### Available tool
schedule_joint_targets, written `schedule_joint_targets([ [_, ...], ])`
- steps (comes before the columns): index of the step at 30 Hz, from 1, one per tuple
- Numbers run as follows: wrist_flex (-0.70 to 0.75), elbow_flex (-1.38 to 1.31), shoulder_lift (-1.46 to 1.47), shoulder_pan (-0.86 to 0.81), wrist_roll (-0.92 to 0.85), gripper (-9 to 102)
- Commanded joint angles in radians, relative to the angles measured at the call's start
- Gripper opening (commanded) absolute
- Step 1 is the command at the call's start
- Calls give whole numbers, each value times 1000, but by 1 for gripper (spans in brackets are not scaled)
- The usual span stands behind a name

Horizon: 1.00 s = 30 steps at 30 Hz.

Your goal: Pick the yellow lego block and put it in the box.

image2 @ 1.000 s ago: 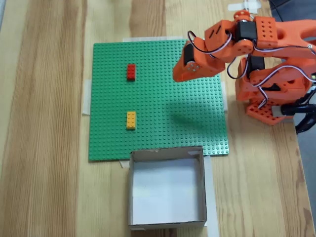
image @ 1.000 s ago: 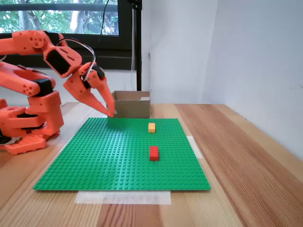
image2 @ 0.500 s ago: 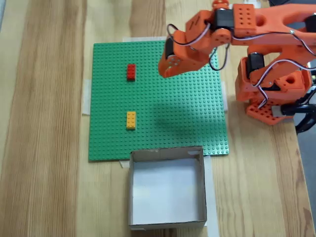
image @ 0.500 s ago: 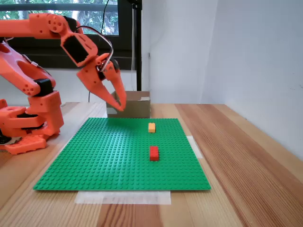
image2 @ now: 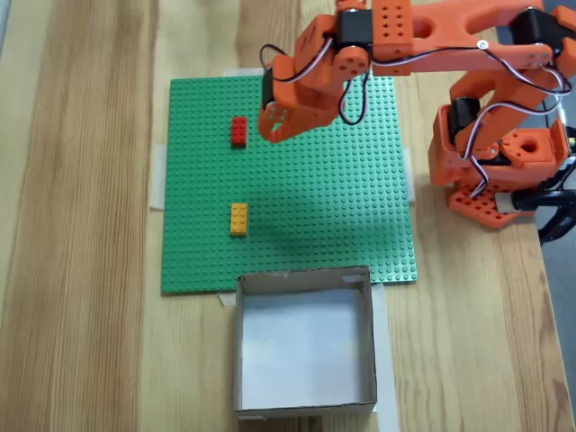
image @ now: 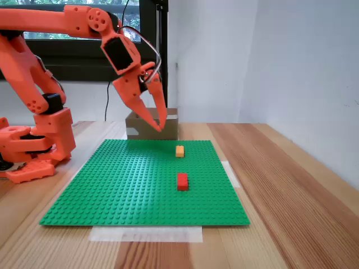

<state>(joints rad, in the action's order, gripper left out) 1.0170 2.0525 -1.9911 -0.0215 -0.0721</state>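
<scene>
- Fixed views are used for every point below; in the low side-on one, the gripper (image: 157, 124) is seen raised above the far part of the green baseplate (image: 129, 185), pointing downward.
- Its two fingers are held shut together at the tips, and nothing is carried between them.
- From the fixed view above, the gripper (image2: 274, 126) is found over the baseplate (image2: 360, 225), just beside the red lego brick (image2: 238, 130) and well apart from the target.
- The yellow lego block (image2: 238, 219) is seen lying flat on the baseplate, between the red brick and the box (image2: 304, 396), nearer the box.
- In the side-on view the yellow lego block (image: 179, 151) is shown beyond the red lego brick (image: 182, 181), in front of the box (image: 168, 131).
- The step in hand is judged to be the approach: no grasp has been made and the block is untouched.
- The next move is judged to call for the gripper to be carried past the red brick, centred over the yellow one, and lowered with the fingers spread wide enough to straddle it.
- The block is a tiny yellow-orange brick, studded on top, about the size of the red one.
- The box is a low brown cardboard tray with a pale floor, open at the top, touching the baseplate's edge.
</scene>
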Motion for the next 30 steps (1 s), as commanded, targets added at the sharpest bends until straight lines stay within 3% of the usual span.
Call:
schedule_joint_targets([
  [1, 18, -112, 95, 26, -14, 1],
  [16, 169, -430, 414, 115, 74, 1],
  [30, 276, -611, 591, 158, 147, 8],
])
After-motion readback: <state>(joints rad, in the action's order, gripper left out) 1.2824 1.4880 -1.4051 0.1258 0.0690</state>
